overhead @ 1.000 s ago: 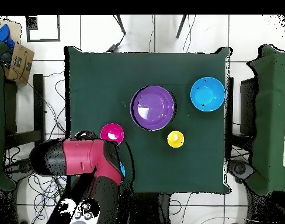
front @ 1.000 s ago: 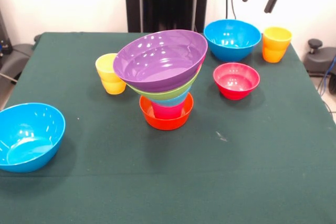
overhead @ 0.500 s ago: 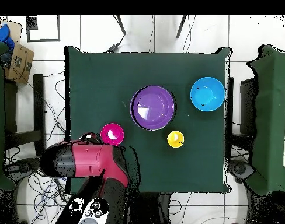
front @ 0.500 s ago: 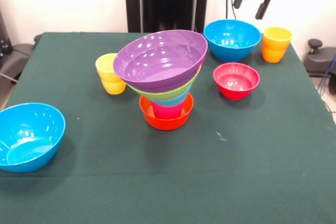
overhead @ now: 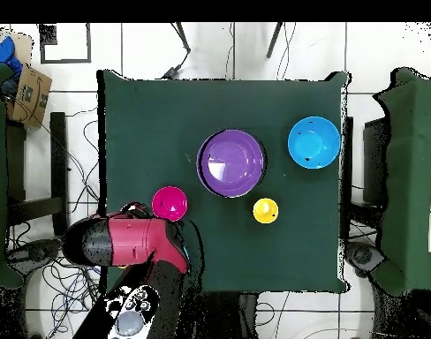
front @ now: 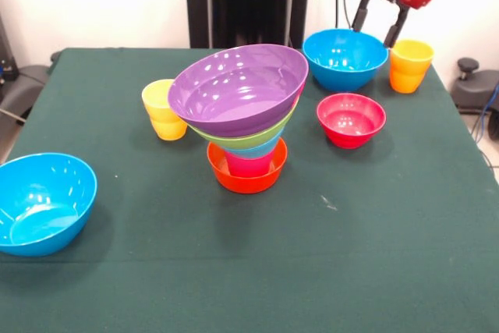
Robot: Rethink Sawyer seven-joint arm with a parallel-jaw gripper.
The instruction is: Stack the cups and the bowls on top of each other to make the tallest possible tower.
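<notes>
At the upper right of the front view, the gripper [front: 380, 27] hangs with its jaws spread apart and empty, its two dark fingers pointing down and splayed, above the gap between the far blue bowl [front: 345, 58] and the orange cup [front: 410, 65]. The bowl lies just to the lower left of the jaws and the cup just to the lower right; either could be the next pick, and which one cannot be told. Both stand upright, mouths up, their axes vertical, so a straight descent onto a rim looks the likely approach. The tower [front: 245, 115] stands at centre frame, well left of the jaws: an orange bowl as base, a red-pink cup in it, then light blue, lime green and a wide purple bowl on top, the purple one tilted toward the camera. That lean suggests any added piece will need gentle, centred placement. Loose on the green worktop [front: 374, 255] are the yellow cup [front: 163, 109] left of the tower, the red bowl [front: 351, 119] to its right, and a second blue bowl [front: 40, 202] at lower left. In the overhead view the arm [overhead: 131, 243] covers the lower-left corner of the worktop, hiding what lies beneath.
</notes>
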